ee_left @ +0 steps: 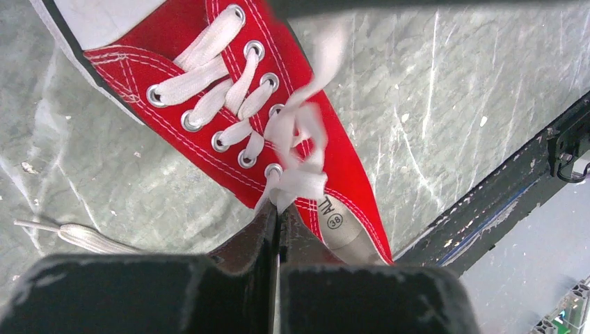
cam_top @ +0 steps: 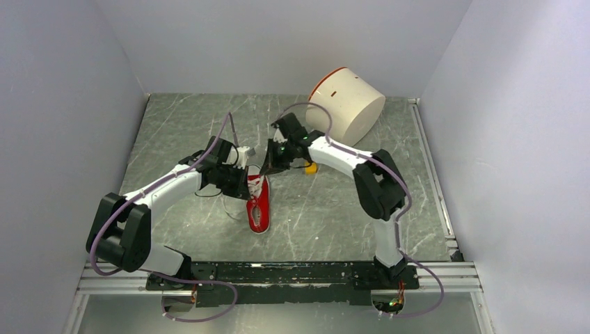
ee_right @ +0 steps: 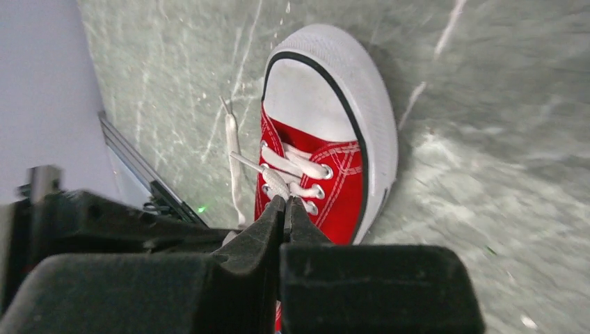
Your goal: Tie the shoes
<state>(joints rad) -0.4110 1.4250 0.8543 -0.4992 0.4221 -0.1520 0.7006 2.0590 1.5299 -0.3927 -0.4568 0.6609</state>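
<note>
Red canvas sneaker (cam_top: 259,209) on the bench (cam_top: 334,209), as I see it from the operating station. Its long axis runs from the two sets of fingertips out towards the arm bases. The lacing sits right under the fingers and the heel opening points away from them.

The upper is woven red canvas with white stitching and metal eyelets (ee_left: 191,122). The toe cap (ee_right: 313,90) is smooth, rounded white rubber edged with a thin dark line. A pale insole (ee_left: 341,226) shows a round size stamp. Flat white laces (ee_left: 209,45) cross between the eyelet rows.

The left fingers (ee_left: 264,229) are pressed together on a bunched stretch of lace at the top eyelets, just ahead of their tips. A loose lace end lies flat on the bench to one side of them.

The right fingers (ee_right: 268,223) are closed too. One lace strand runs up to their tips, but I cannot tell whether it is pinched.

The bench is grey, marbled and scratched. Beyond the right fingers a white drum (cam_top: 348,104) with an orange rim lies on its side. A small yellow object (cam_top: 311,168) rests just beside that wrist.
</note>
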